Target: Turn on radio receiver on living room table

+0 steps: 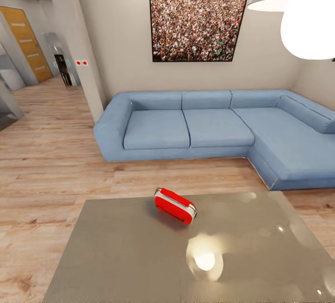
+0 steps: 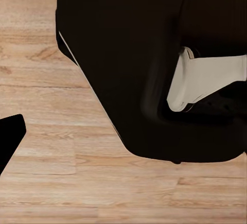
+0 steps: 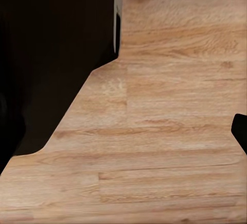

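Clearly the radio receiver (image 1: 175,206) lies tilted, far back on the table (image 1: 116,247); a long reach may shove it. Gripper states: I cannot tell.

A blue L-shaped sofa (image 1: 209,126) stands on a pale wood-plank floor (image 1: 42,154) against a beige wall. Above it hangs a framed crowd picture (image 1: 198,27). A white pendant lamp (image 1: 298,10) hangs at upper right. An orange door (image 1: 27,42) stands far left.

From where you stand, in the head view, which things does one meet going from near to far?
The table → the radio receiver → a bare strip of wood floor → the blue sofa → the framed crowd picture on the wall.
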Robot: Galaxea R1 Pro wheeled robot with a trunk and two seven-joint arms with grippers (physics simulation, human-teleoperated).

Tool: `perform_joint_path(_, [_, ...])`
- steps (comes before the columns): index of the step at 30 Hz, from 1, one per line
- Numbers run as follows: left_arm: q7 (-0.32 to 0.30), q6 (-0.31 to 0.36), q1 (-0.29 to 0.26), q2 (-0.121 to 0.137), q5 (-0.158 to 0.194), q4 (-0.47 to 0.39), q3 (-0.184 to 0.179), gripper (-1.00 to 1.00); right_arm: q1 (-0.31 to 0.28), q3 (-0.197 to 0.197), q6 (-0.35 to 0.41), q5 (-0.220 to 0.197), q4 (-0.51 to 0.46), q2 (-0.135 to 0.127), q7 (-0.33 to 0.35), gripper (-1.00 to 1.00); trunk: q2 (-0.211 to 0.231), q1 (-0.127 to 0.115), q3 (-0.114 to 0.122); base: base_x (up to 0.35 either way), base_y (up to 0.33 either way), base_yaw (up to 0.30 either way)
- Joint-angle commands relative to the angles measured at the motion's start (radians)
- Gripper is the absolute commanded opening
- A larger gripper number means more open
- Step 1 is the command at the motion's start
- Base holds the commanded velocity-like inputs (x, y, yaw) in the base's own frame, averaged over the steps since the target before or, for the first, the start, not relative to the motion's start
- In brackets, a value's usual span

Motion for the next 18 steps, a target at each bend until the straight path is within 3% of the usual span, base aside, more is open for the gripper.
perform_joint_path(1, [-0.001, 0.0, 0.0, 0.0, 0.0, -0.01, 0.0, 1.0, 0.0, -0.001, 0.001, 0.001, 0.0, 0.0, 0.0, 1.0, 0.0, 0.0, -0.002, 0.0, 0.0, 0.0])
perform_joint_path(8, [-0.003, 0.006, 0.0, 0.0, 0.0, -0.073, -0.002, 1.0, 0.0, -0.003, 0.003, 0.004, -0.014, -0.003, -0.001, 1.0, 0.0, 0.0, -0.013, 0.0, 0.0, 0.0])
perform_joint_path(18, [-0.006, 0.023, 0.0, 0.003, 0.0, -0.18, -0.003, 1.0, -0.004, -0.003, 0.01, 0.005, -0.107, -0.005, -0.001, 1.0, 0.0, 0.0, -0.029, 0.0, 0.0, 0.0])
